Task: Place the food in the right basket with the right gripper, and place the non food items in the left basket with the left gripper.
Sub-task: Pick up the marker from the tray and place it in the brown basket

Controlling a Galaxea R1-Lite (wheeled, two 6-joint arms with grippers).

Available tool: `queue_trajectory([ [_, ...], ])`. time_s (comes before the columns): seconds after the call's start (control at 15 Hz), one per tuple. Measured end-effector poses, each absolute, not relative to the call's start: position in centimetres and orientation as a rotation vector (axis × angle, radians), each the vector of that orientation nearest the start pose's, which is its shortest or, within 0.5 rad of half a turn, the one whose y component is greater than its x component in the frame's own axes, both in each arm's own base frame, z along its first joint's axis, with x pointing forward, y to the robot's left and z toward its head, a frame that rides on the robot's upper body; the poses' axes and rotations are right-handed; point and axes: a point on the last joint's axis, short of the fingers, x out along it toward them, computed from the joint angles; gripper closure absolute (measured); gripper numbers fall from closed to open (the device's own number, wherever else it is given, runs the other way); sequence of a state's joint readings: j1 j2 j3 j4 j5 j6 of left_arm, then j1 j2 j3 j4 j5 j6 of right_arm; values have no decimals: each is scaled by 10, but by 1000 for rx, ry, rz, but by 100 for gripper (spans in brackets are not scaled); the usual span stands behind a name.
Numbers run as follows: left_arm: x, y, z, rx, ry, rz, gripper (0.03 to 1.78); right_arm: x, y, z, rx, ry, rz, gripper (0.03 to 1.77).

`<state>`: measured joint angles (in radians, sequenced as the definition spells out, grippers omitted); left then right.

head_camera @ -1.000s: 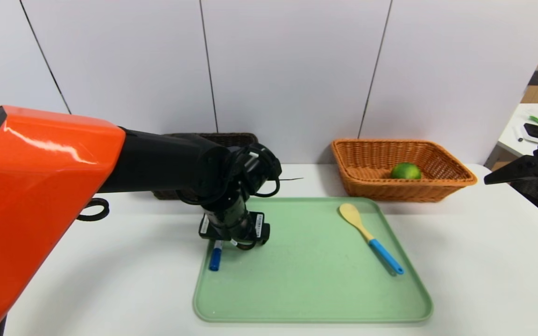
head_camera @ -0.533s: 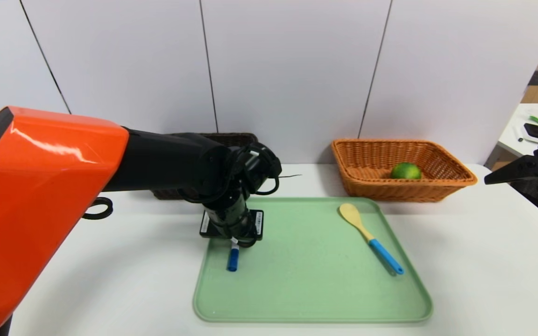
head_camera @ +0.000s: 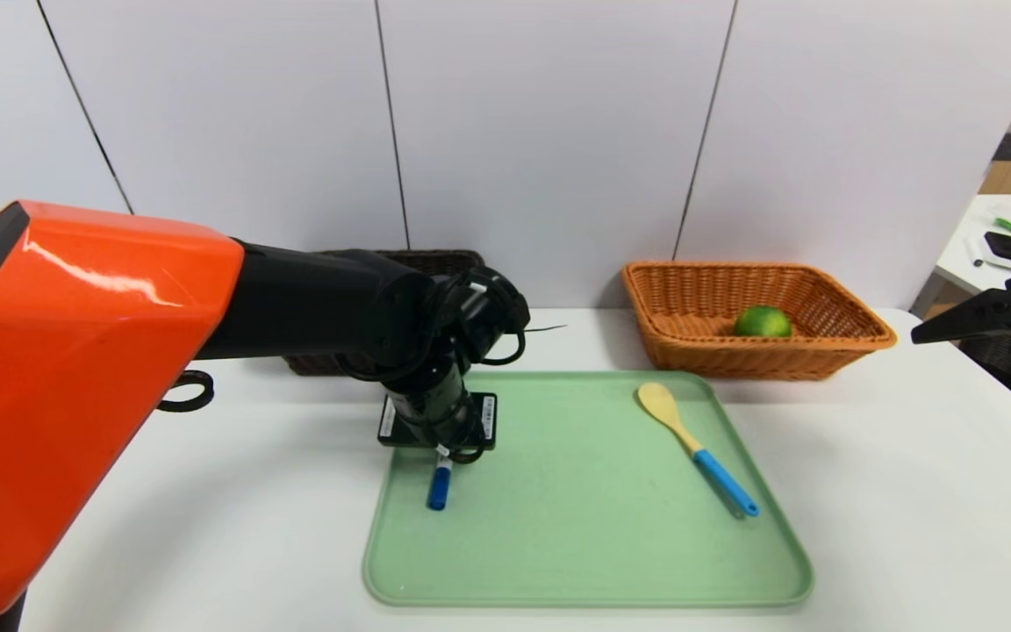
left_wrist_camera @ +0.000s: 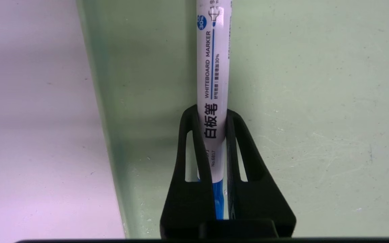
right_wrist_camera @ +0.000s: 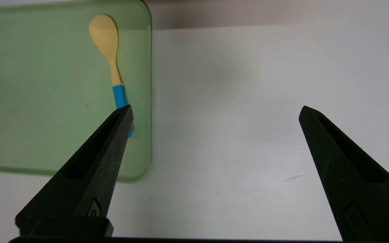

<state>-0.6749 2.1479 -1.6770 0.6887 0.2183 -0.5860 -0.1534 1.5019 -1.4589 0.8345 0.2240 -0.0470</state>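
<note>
A whiteboard marker (left_wrist_camera: 213, 74) is pinched between the jaws of the left gripper (left_wrist_camera: 212, 113) over a green tray (head_camera: 593, 527), where a wooden spoon (head_camera: 685, 430) is also laid. The dark basket (head_camera: 435, 261) is partly blocked from view by the left arm (head_camera: 312, 303). A lime (head_camera: 763, 321) is held in the orange-tan basket (head_camera: 734, 353). Beyond the tray's right side, the right gripper's (right_wrist_camera: 215, 109) jaws are spread above the white desk (head_camera: 900, 491).

The tray (head_camera: 589, 491) is showing smooth, faintly scuffed plastic, the marker (left_wrist_camera: 213, 67) is gleaming like glossy plastic, the spoon (head_camera: 659, 404) is presenting smooth pale wood, the orange-tan basket (head_camera: 738, 355) is displaying rough woven wicker, and the lime-like fruit (head_camera: 763, 321) is looking glossy.
</note>
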Motion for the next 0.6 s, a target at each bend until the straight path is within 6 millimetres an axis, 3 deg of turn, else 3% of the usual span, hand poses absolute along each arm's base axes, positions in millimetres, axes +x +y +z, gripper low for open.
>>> queue_trajectory([
  [0.27,308,-241,148,-15,1121,-79,165,218,-29,290,121,857,86,10],
  [0.6,290,-250,157,11,1134,-115,165,216,-28,291,120,853,87,10],
])
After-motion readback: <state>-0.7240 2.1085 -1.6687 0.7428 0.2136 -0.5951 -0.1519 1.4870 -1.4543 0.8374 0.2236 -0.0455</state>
